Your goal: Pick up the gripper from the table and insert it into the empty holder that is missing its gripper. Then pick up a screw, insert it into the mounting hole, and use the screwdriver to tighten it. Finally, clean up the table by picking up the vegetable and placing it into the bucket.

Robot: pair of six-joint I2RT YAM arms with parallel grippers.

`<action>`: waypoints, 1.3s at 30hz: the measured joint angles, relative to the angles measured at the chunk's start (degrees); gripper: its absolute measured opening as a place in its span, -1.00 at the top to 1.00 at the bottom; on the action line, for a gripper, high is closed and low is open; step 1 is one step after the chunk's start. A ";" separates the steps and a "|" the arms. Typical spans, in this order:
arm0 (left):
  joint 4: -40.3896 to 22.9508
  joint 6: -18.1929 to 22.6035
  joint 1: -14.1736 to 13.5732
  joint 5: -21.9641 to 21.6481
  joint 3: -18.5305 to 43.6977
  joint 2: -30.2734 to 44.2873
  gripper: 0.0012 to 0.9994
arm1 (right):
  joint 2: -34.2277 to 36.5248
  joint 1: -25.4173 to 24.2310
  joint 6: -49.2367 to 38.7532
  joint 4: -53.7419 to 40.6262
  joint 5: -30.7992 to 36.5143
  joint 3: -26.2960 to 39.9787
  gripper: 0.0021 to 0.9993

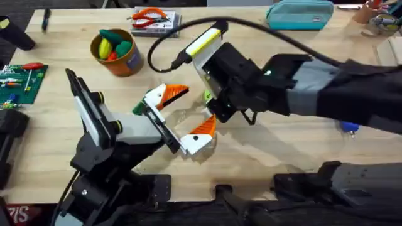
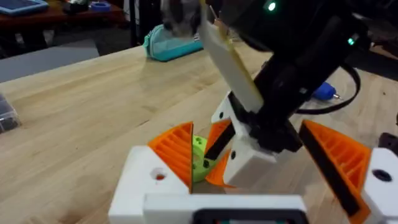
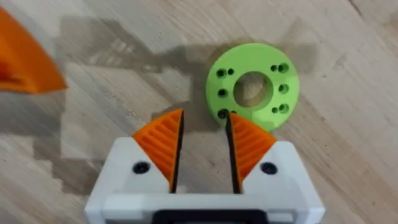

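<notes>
We see two robot arms meeting over the middle of a wooden table (image 1: 301, 157). The right gripper (image 3: 202, 134) points straight down, its orange ribbed pads (image 3: 163, 144) parted by a narrow gap and holding nothing, its tips just beside the edge of a lime-green ring (image 3: 253, 85) lying flat. The left gripper (image 1: 186, 118) reaches in from the lower left with its fingers spread wide and empty, the ring and the right gripper between them.

We judge the step in hand to be grasping this ring. To do it well, we would centre the gap over the ring's rim, lower until the pads straddle it, then close squarely, keeping clear of the other arm's fingers.

The right wrist view shows the ring's centre hole and small screw holes, which the overhead hides behind the arm. The overhead shows the bucket (image 1: 117, 51) at the far left with toy vegetables already inside. The left wrist view shows the blue screwdriver (image 2: 324, 92) lying beyond the right arm.
</notes>
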 joint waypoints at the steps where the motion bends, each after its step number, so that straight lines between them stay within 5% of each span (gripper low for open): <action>1: 0.00 0.00 -0.02 0.02 0.00 0.00 -0.97 | 0.58 0.00 0.02 0.02 0.10 0.00 0.20; 17: 0.00 0.00 -0.02 0.02 0.00 0.00 -0.97 | 2.08 0.00 0.00 1.00 2.15 0.00 0.38; 27: 0.00 0.00 0.00 0.02 0.00 0.00 -0.97 | 2.76 -0.02 -0.20 1.24 4.01 0.09 0.97; 39: 0.00 0.00 -0.02 0.02 0.00 0.00 -0.97 | 2.74 -1.84 -0.22 -4.49 3.39 2.76 0.99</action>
